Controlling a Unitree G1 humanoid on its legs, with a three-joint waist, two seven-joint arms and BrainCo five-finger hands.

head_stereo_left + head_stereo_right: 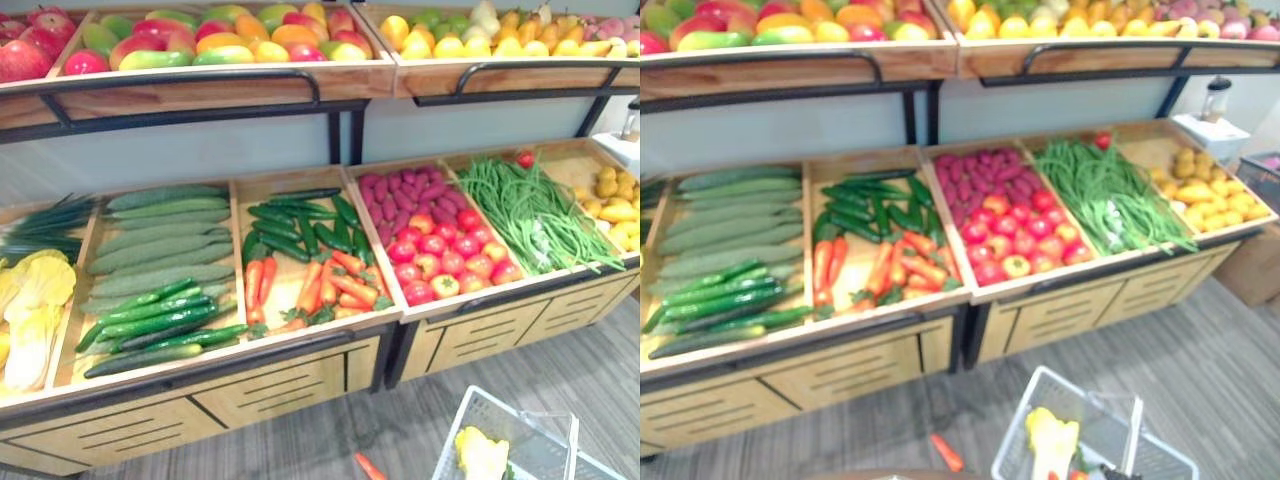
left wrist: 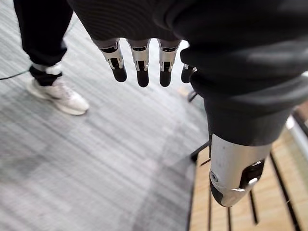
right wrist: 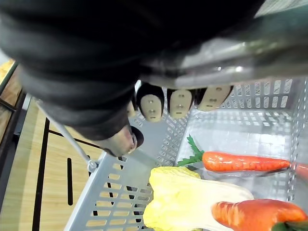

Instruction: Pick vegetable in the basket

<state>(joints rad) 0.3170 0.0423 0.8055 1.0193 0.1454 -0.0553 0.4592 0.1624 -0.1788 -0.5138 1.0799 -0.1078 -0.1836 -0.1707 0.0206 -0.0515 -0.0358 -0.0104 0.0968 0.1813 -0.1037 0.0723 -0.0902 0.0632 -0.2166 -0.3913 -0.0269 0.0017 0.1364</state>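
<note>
Here the right hand curls its fingers round the handle of the near-right basket, which holds two carrots and a yellow cabbage, while the left hand hangs with straight, spread fingers.

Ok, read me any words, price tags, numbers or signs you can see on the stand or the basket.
No readable text in any view.
The wooden stand carries no tags or signs.
The grey plastic basket shows no label.
The jar at the stand's right end is too blurred to read.
</note>
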